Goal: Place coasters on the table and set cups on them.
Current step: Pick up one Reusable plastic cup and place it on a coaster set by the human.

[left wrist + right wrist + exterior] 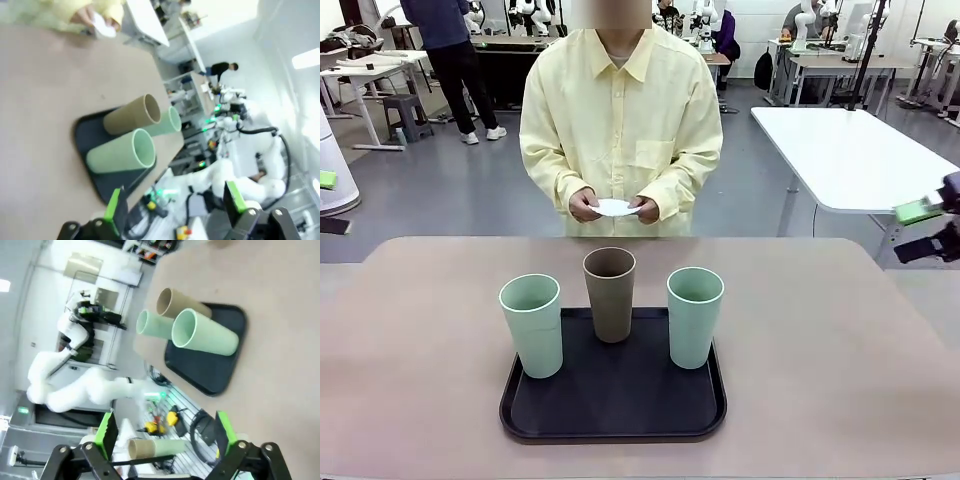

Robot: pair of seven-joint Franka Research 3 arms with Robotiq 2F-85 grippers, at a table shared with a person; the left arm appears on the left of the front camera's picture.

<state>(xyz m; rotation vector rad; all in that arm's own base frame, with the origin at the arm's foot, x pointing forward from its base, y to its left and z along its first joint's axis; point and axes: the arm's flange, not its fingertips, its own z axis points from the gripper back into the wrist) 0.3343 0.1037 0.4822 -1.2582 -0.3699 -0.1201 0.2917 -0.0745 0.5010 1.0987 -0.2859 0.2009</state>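
- Left gripper (175, 202): jaws spread wide, green pads touching nothing, nothing held.
- Right gripper (165, 432): jaws equally wide and nothing between them. The front view places it at the right picture edge, well apart from the tray.
- Cups: all three stand upright on the tray (615, 415) without touching. The brown cup (610, 293) is near the far rim, between the left mint cup (531, 325) and the right mint cup (694, 316).
- Coasters (616, 207): white paper held between both hands (584, 206) of the person (620, 110) at the far side, above the table's far edge. Their number cannot be told.
- Front view: shows the person's yellow shirt and the spacing of the cups.
- Left wrist view: shows the hands and coasters, blurred, at its top edge, and the other white arm beyond the table.
- Right wrist view: looks into the open mouths of the cups, with a white arm behind them.
- Surface: table (820, 340), matte beige-pink with rounded far corners; the black tray sits near its front middle.
- Room: grey floor, a white table (850, 150) behind on the right, and workbenches farther back.
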